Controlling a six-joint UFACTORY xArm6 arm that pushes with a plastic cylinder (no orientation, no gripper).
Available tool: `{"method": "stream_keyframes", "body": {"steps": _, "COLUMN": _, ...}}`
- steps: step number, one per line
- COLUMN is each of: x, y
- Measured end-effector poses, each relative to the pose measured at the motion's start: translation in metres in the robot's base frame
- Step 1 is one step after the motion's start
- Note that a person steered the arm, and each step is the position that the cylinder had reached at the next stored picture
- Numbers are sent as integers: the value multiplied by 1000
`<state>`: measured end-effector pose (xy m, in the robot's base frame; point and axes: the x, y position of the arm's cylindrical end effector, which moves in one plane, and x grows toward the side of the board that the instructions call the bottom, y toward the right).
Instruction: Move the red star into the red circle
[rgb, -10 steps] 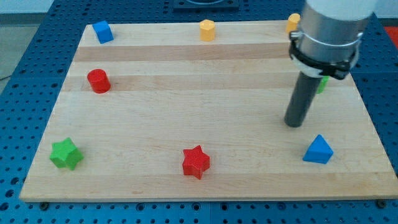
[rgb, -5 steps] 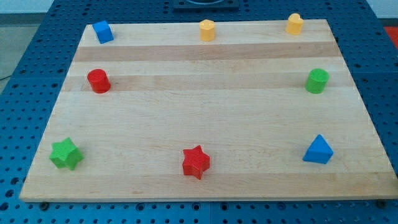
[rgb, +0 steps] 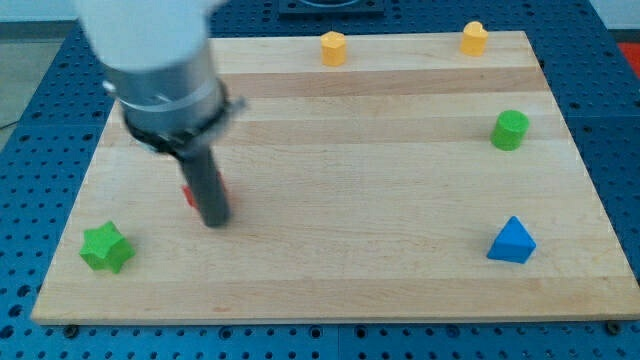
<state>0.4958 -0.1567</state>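
My tip (rgb: 215, 222), a bare rod with no jaws, hides nearly all of a red block (rgb: 188, 196), apparently the red star, touching its near side, so a blind shove may skid it past the unseen red circle.

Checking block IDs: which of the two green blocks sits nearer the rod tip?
The green star block at the view's bottom left, close to my tip; the green cylinder block is far right.

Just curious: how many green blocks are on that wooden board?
2. A green star near the view's bottom left corner, and a green cylinder at the right edge. The arm could hide others.
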Motion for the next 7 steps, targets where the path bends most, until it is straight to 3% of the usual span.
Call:
{"method": "stream_keyframes", "body": {"steps": 1, "x": -25, "y": -11}}
{"method": "stream_keyframes", "body": {"steps": 3, "x": -25, "y": 10}}
{"method": "stream_keyframes", "body": {"steps": 5, "x": -52, "y": -66}}
{"method": "stream_keyframes", "body": {"steps": 6, "x": -44, "y": -46}}
{"method": "stream_keyframes", "body": {"steps": 7, "x": -28, "y": 11}}
